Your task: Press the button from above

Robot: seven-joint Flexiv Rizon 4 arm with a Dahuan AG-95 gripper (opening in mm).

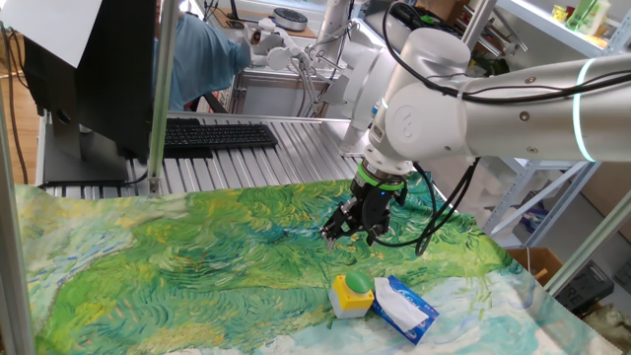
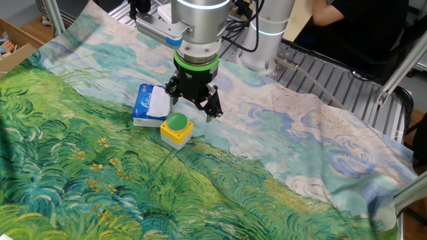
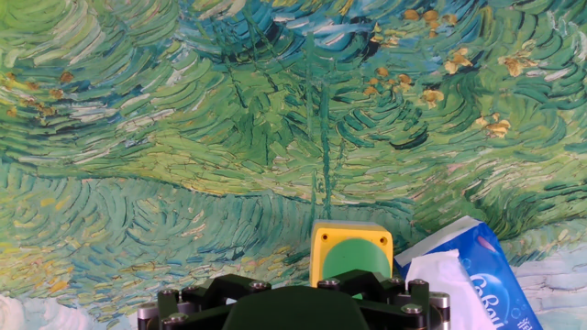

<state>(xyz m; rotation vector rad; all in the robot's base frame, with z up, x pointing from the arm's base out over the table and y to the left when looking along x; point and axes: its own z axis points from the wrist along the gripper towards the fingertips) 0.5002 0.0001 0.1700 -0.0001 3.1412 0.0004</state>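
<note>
The button point(image 1: 353, 294), a green dome on a yellow box, is sitting on the painted green-and-blue cloth point(image 1: 197, 266) that is covering the table. In the one fixed view it is lying toward the near right of the cloth, and a blue-and-white tissue packet point(image 1: 404, 308) is resting just to its right, close enough that they may be touching.

The gripper point(image 1: 357, 229) is hanging above the cloth, roughly over the button and clear of it, with its black fingers pointing downward. In the other fixed view the gripper point(image 2: 193, 105) is hovering high up, roughly over the button point(image 2: 177, 128), and its fingers are standing spread with a visible gap between their tips, holding nothing.

The hand view is showing the button point(image 3: 351, 253) at the lower edge, partly covered by the black gripper body, with the packet point(image 3: 463, 275) at its right.
</note>
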